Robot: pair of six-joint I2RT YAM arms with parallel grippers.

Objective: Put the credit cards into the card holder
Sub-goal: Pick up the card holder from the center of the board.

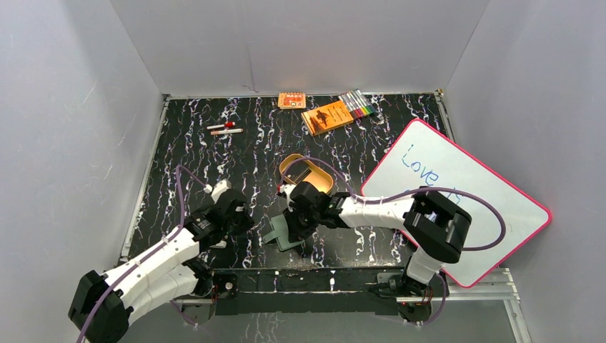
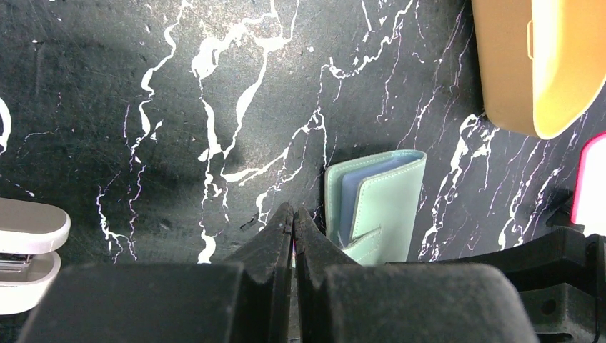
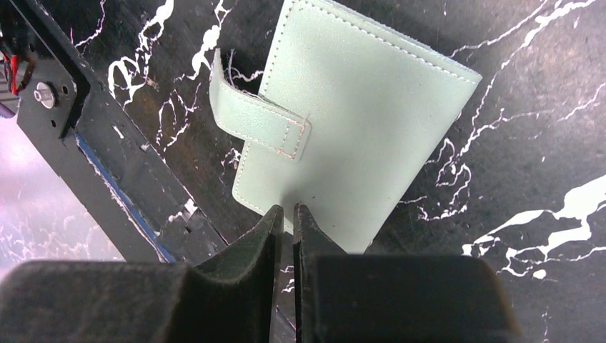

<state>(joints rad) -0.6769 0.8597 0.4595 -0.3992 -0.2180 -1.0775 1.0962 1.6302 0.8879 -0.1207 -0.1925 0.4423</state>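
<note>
The card holder [image 3: 357, 128] lies flat on the black marbled table [image 1: 250, 150], close to the near edge and about midway along it. In the right wrist view its sage-green cover faces up and the snap tab [image 3: 261, 118] hangs loose off one side, unfastened. In the left wrist view the cover stands slightly ajar, so a strip of the pale blue inner pockets [image 2: 354, 193] shows along one edge.

The right claw [image 3: 286, 211] sits at the holder's near edge. Its two fingers are drawn almost together, with only a thin slit between them, and the green cover lies beneath the fingertips.

The left claw [image 2: 293, 214] is low over the table just beside the holder, on its left. Its fingers are pressed together, and nothing can be made out between them.

Farther in, toward the middle of the table, stands a tan oval tray [image 2: 507, 71]. In the top view a dark flat credit card [image 1: 299, 174] lies inside it, well apart from the holder.

A pink-rimmed whiteboard [image 1: 472, 179] with blue writing lies tilted across the right edge of the table. An orange booklet [image 1: 327, 116] and a row of markers [image 1: 357, 105] lie along the far edge, toward the far right corner.
</note>
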